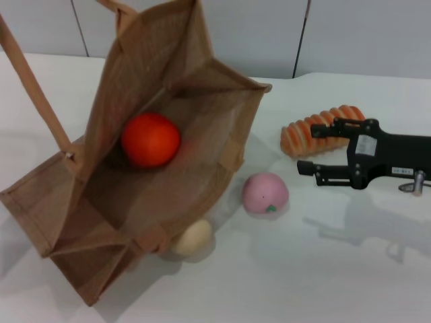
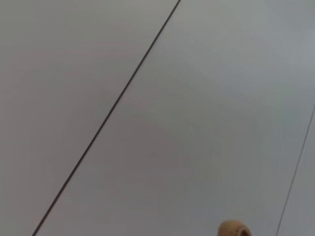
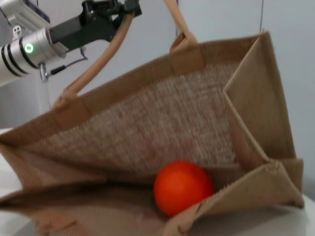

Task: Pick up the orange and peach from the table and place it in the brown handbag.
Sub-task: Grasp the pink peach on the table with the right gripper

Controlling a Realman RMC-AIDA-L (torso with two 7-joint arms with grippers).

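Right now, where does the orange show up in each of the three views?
Head view: the orange lies inside the brown handbag, left of centre.
Left wrist view: not in it; only a wall and a tan scrap at the edge.
Right wrist view: it sits low in the bag's open mouth, near the bottom centre.
Shared landmark: the handbag's woven inner wall behind the orange, in the head and right wrist views.

tan-brown woven handbag (image 1: 101, 222), handles the same tan. glossy orange-red orange (image 1: 150, 139). pale-pink peach (image 1: 265, 192) with a small green leaf mark. beige round fruit (image 1: 192, 239). bread loaf (image 1: 316, 131) striped orange and cream. white table (image 1: 323, 269). my right gripper (image 1: 313, 148), black.
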